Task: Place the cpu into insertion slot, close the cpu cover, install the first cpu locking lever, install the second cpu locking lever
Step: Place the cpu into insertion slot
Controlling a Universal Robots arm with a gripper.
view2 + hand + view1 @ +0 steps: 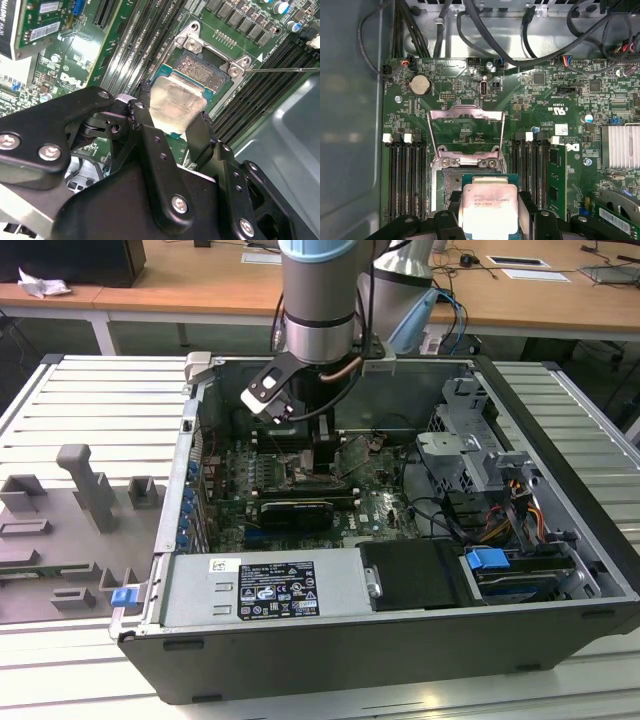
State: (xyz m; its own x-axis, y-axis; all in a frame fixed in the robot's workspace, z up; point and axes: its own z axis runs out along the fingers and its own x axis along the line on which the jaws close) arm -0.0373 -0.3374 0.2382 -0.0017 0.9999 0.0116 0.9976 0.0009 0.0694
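So the gripper is clamped on the cpu, one black finger pressed against each side of it, silver top facing the camera. In the second wrist view the chip sits tilted over the near edge of the socket, partly overlapping it. Whether its lower edge touches the socket frame I honestly can't tell from this angle.

In the first wrist view the same chip hangs just in front of the dark socket recess, and the cover is flipped up and open beyond it (thin silvery frame, hinged at the far side of the socket). A thin wire lever sticks out sideways from one socket corner, unlatched.

Long black memory slots run along both sides of the socket, and a coin battery sits further up the green board.

From the exterior view, the arm reaches straight down into the open computer case, over the back half of the board. The power supply lies along the near side of the case, and a grey foam tray sits on the slatted table to the exterior view's left.
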